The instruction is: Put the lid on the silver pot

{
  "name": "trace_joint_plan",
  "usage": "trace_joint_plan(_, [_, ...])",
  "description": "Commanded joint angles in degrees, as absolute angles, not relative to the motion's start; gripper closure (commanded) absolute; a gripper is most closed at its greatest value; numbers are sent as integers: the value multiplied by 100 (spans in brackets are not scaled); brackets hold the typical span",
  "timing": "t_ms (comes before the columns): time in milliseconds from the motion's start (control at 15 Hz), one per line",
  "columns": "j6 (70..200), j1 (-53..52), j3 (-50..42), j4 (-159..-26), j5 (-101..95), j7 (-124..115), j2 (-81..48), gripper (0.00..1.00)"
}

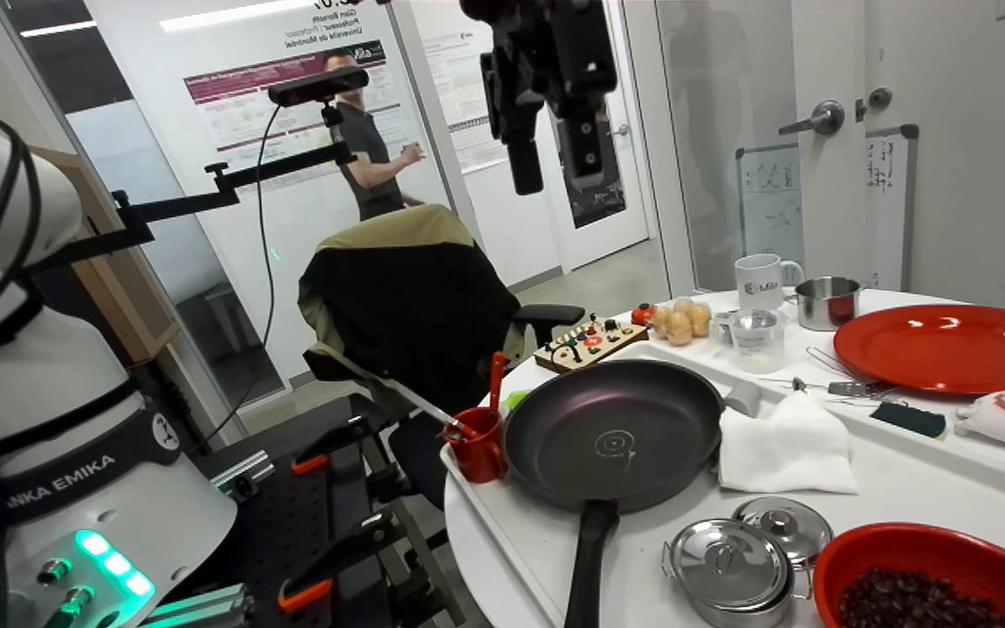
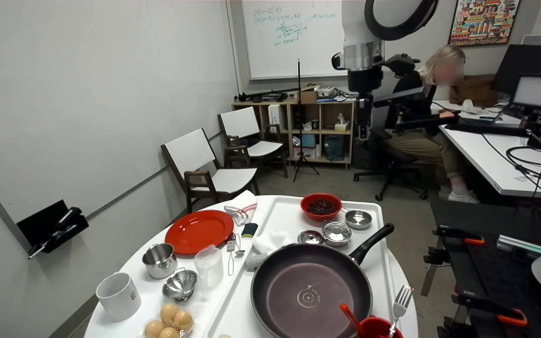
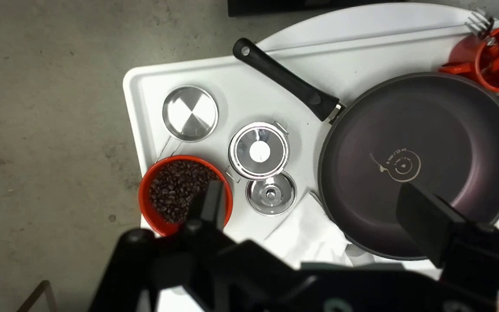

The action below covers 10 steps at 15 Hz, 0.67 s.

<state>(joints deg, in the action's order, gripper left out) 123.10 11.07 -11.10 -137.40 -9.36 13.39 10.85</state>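
The small round silver lid with a central knob (image 3: pixel 271 196) lies on the white tray; it shows in both exterior views (image 1: pixel 783 522) (image 2: pixel 310 237). Beside it, its edge overlapping the lid's edge in the wrist view, stands a silver pot with a flat shiny top (image 3: pixel 259 151), also in both exterior views (image 1: pixel 729 567) (image 2: pixel 336 234). An open shallow silver pot with a wire handle (image 3: pixel 190 113) stands near the tray corner, also in an exterior view (image 2: pixel 358 219). My gripper (image 3: pixel 312 193) is open, holds nothing, and hangs well above the table in both exterior views (image 1: pixel 557 170) (image 2: pixel 363 134).
A black skillet (image 3: pixel 405 130) fills much of the tray (image 3: pixel 134 99), its handle toward the tray edge. A red bowl of dark beans (image 3: pixel 228 203) sits beside the pots. A white cloth (image 3: pixel 310 234) lies by the skillet. A red cup with utensils (image 3: pixel 466 56) stands beyond it.
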Motion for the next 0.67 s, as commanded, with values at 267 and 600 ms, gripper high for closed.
trace_joint_plan(267, [13240, 1100, -1140, -12706, -943, 2754, -506, 0])
trace_joint_plan(600, [14110, 1313, -1024, -12182, -725, 3667, -1302, 0])
